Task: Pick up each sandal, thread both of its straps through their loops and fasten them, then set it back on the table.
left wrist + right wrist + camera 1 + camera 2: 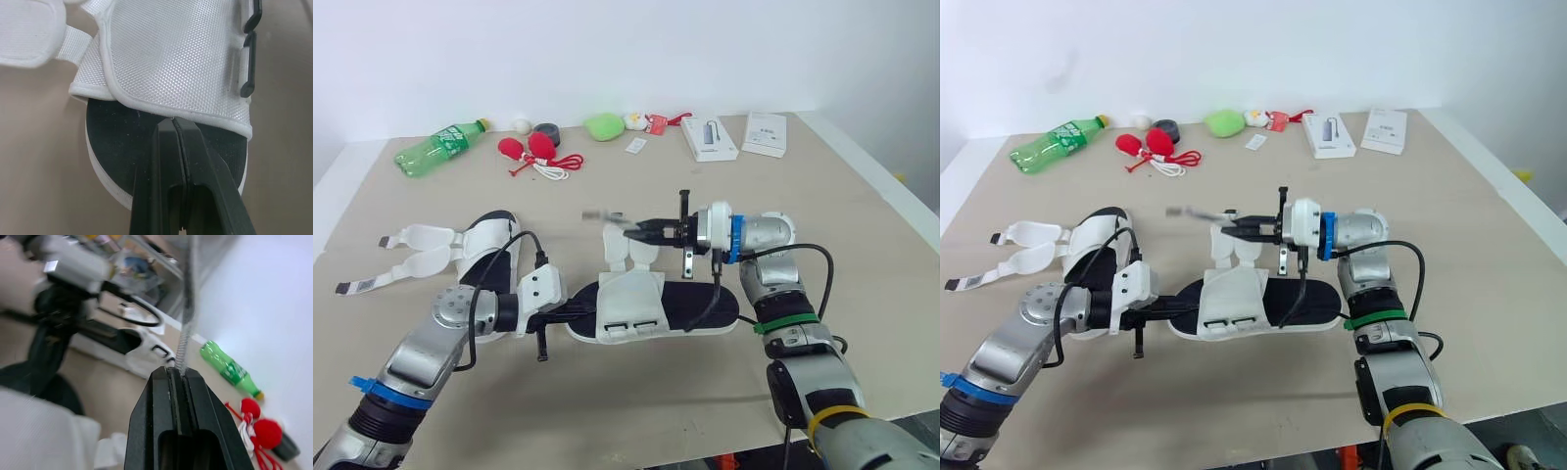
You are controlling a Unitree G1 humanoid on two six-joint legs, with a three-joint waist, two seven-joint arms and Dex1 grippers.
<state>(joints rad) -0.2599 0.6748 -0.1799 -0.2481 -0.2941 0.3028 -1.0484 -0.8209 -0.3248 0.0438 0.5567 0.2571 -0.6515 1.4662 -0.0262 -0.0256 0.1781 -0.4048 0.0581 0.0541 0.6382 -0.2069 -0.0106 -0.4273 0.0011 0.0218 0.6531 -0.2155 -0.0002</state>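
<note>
Beige table (pixel 862 215), white wall (pixel 607 49). Sandal (pixel 631 304) lies flat on it. Left gripper (pixel 174 120) is pressed together at its left end, and right gripper (pixel 632 230) above is clamped on its strap (pixel 186 333). Right wrist view catches cluttered shelves (pixel 142 264).

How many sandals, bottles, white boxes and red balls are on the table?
Sandals: 2
Bottles: 1
White boxes: 2
Red balls: 2
Total: 7
</note>
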